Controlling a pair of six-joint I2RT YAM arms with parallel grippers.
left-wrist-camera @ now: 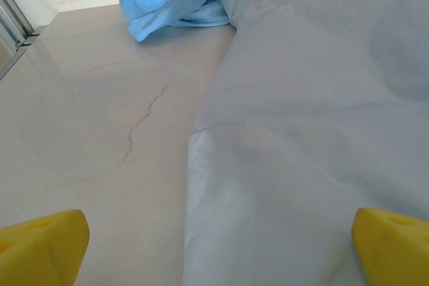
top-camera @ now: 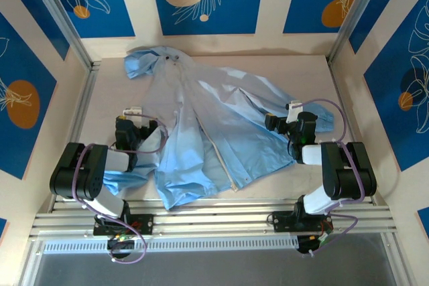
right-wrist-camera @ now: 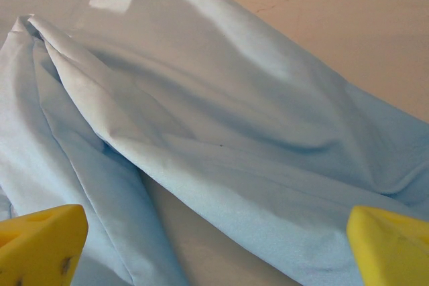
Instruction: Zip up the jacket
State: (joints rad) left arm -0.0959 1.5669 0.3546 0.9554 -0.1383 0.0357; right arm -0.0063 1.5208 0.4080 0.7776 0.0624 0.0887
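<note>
The light-blue jacket [top-camera: 214,125] lay spread open on the table [top-camera: 308,72], its hood [top-camera: 151,65] at the far end and its pale zipper strip [top-camera: 220,159] running down toward the near hem, unjoined. The left gripper [left-wrist-camera: 218,246] hovered at the jacket's left edge with its yellow fingers [left-wrist-camera: 40,246] spread wide, one over bare table and the other over fabric. The right gripper [right-wrist-camera: 214,242], equally wide apart and holding nothing, hung over the jacket's right sleeve [right-wrist-camera: 268,132].
</note>
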